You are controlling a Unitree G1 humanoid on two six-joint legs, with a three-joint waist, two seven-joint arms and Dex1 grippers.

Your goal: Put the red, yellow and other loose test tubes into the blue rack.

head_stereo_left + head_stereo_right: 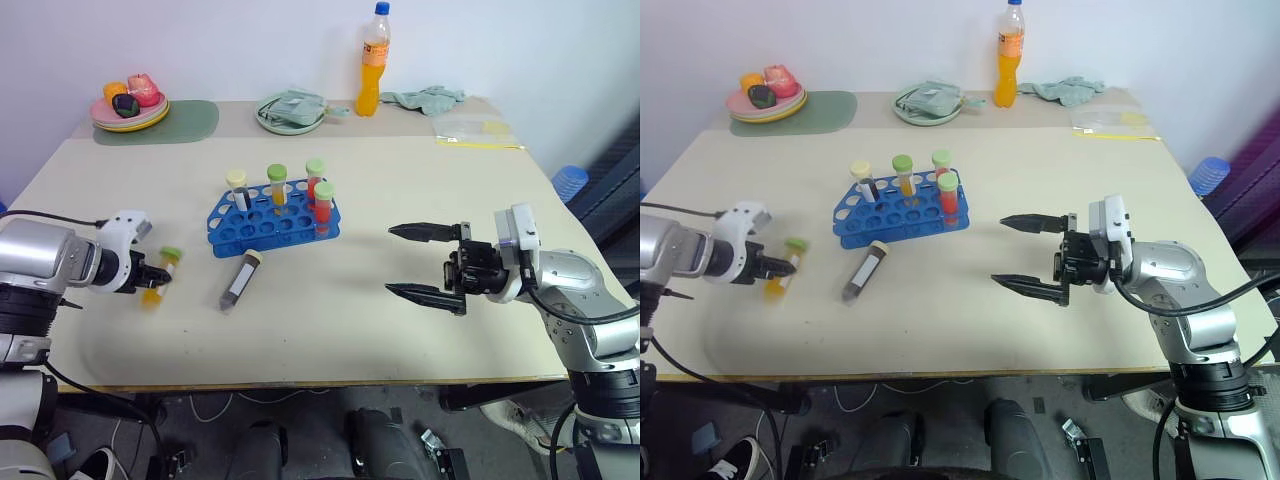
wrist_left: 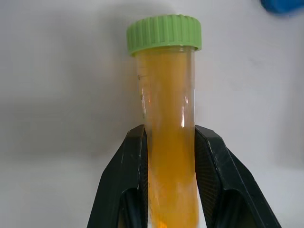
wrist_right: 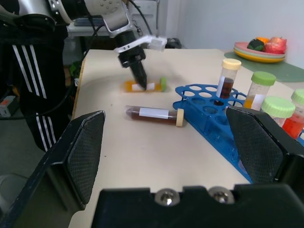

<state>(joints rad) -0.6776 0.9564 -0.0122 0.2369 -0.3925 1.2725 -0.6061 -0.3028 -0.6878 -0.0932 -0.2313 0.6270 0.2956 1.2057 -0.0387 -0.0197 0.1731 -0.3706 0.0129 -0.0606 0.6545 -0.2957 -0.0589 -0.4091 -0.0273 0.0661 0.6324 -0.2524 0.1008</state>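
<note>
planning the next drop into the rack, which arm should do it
Left: the left gripper is shut on the yellow tube beside the rack. The right gripper hangs open and empty.

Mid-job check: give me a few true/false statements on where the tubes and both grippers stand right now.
1. The left gripper is shut on the yellow-orange tube. True.
2. The right gripper holds a tube. False: it is open, holding nothing.
3. The dark tube with a cream cap stands in the blue rack. False: it lies on the table in front of the rack.
4. Four capped tubes stand in the rack. True.
5. The orange drink bottle lies on its side. False: it stands upright at the table's far edge.
</note>
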